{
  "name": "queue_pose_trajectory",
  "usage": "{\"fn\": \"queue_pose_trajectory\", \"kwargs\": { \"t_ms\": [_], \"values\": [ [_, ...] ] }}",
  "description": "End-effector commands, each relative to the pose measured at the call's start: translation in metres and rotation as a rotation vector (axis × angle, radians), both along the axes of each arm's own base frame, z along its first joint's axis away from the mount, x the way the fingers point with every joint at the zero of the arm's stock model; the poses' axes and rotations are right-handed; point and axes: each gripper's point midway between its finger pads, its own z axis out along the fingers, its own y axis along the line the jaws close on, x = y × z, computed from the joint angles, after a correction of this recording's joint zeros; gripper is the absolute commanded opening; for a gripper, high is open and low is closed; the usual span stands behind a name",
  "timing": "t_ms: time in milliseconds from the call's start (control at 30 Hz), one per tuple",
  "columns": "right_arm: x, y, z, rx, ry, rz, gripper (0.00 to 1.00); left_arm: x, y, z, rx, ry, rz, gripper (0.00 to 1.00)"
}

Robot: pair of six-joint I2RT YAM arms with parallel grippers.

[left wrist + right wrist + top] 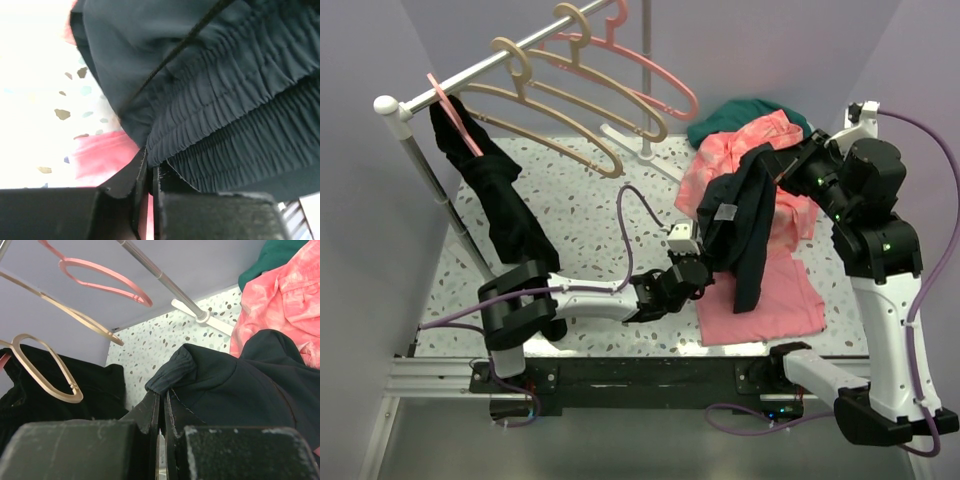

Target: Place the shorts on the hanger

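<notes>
- Status: the shorts (740, 225) are lifted off the table (570, 230) and hang between both arms, above the pink cloth (775, 300). We judge the pickup stage done.
- Remaining: the hanger (520, 62) hangs bare on the rail (480, 72), well apart from the shorts. No part of the garment is over it yet. We expect the carry to the rail and the draping over the hanger to be left.
- Right gripper (778, 165): the jaws stand nearly closed, clamping a bunched fold at the upper end of the shorts. In the right wrist view the fabric rises directly from between the fingertips (152, 407).
- Left gripper (692, 262): the jaws stand narrow, pinching the lower edge of the gathered elastic waistband. In the left wrist view the ruched band spreads up and to the right from the fingertips (141, 172).
- Position of the garment: it spans from the right gripper, higher and farther back, down to the left gripper, lower and nearer. One leg trails below onto the pink cloth.
</notes>
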Motion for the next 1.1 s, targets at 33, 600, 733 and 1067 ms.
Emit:
{"fn": "queue_pose_trajectory", "kwargs": {
  "t_ms": [33, 600, 733, 1067],
  "values": [
    [-0.011, -0.007, 0.027, -0.037, -0.089, -0.011, 0.00, 0.010, 0.036, 0.029, 0.091, -0.041, 0.057, 0.00],
    [-0.012, -0.058, -0.081, -0.310, 0.178, -0.199, 0.04, -0.036, 0.181, 0.191, 0.532, -0.132, -0.067, 0.00],
    [-0.009, -0.060, -0.048, -0.317, 0.146, -0.210, 0.04, -0.033, 0.180, 0.245, 0.512, -0.180, -0.070, 0.00],
    [-0.010, -0.054, -0.067, -0.340, 0.243, -0.163, 0.10, -0.034, 0.165, 0.246, 0.553, -0.160, -0.133, 0.00]
  ]
}}
